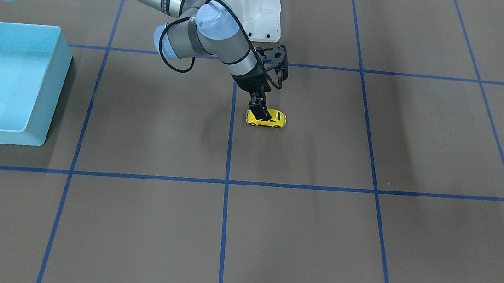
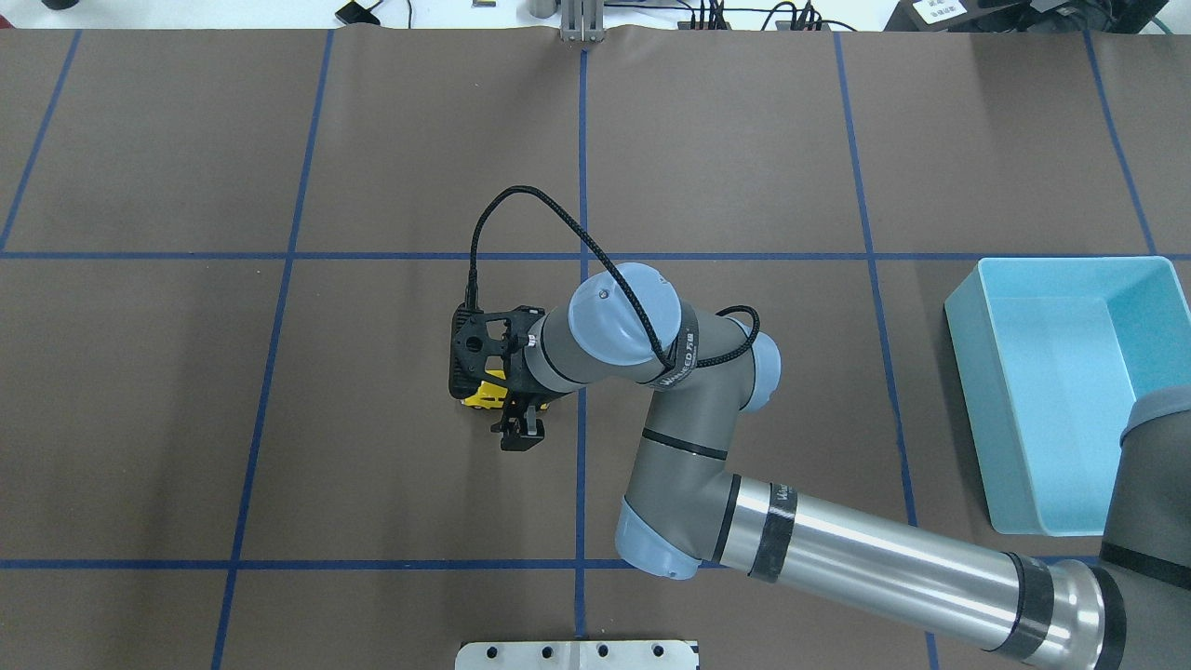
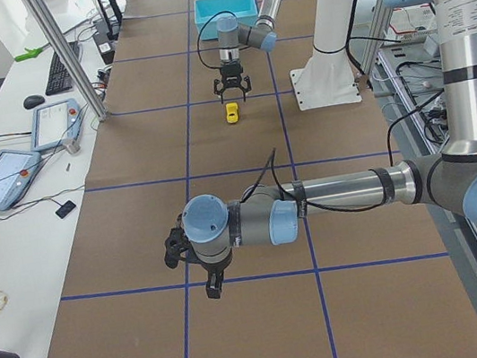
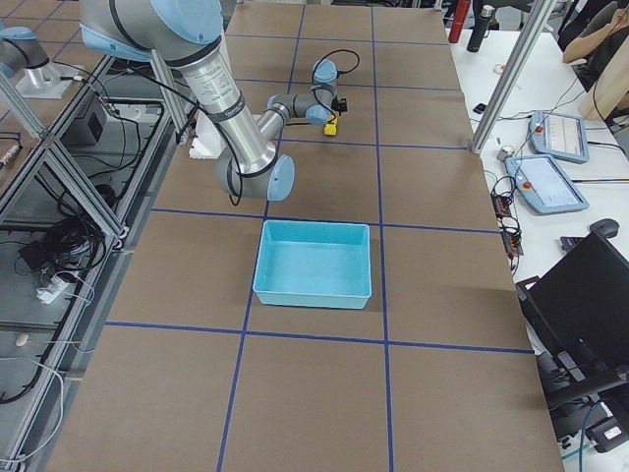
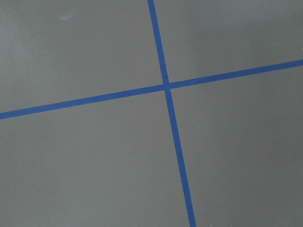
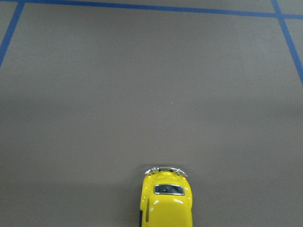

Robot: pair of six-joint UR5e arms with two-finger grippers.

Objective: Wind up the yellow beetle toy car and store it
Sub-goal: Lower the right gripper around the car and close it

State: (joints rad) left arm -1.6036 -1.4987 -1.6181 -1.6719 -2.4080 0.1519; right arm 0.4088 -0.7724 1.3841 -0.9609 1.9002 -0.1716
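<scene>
The yellow beetle toy car [image 1: 273, 118] stands on its wheels on the brown mat near the table's middle. It also shows in the overhead view [image 2: 481, 398] and at the bottom of the right wrist view [image 6: 166, 201]. My right gripper [image 1: 262, 110] hangs right over the car, open, with one finger low beside the car's roof; its other finger is hidden. In the overhead view the right gripper [image 2: 507, 414] covers most of the car. My left gripper [image 3: 201, 276] hovers over bare mat far from the car; it is open.
The light blue bin [image 1: 13, 26] stands open and empty at the table's end on my right, also in the overhead view [image 2: 968, 372]. Blue tape lines [image 5: 166, 86] cross the mat. The white robot base [image 1: 247, 2] stands behind the car.
</scene>
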